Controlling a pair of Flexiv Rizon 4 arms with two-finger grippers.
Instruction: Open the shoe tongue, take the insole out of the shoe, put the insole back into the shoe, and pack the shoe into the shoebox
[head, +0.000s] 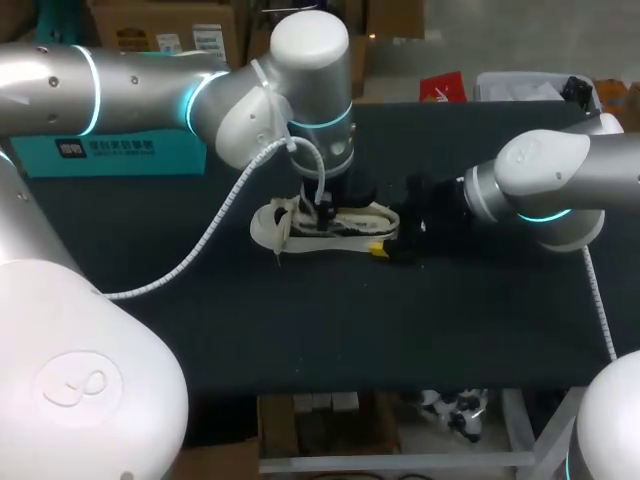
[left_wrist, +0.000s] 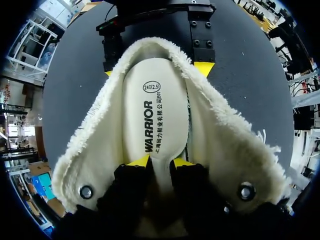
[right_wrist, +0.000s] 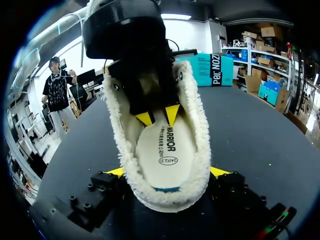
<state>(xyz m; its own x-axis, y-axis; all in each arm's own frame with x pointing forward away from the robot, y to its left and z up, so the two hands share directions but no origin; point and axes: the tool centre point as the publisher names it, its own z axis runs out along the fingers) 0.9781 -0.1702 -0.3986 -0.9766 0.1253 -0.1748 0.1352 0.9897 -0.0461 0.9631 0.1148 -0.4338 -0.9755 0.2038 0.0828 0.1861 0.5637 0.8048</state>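
Observation:
A white fleece-lined shoe (head: 300, 228) lies on its sole in the middle of the black table, heel toward my right arm. My left gripper (head: 328, 212) reaches down into its mouth. In the left wrist view its yellow tips are still apart at the narrow front end of the cream insole (left_wrist: 155, 115), and the left gripper (left_wrist: 160, 161) is closing on it. My right gripper (right_wrist: 167, 172) stands wide around the heel of the shoe (right_wrist: 200, 150), one yellow tip against each side. The right gripper (head: 385, 243) is low on the table. The insole (right_wrist: 162, 150) lies inside the shoe.
A teal shoebox (head: 110, 155) stands at the back left of the table (head: 400, 320). A white cable (head: 215, 225) hangs from my left arm and loops beside the shoe's toe.

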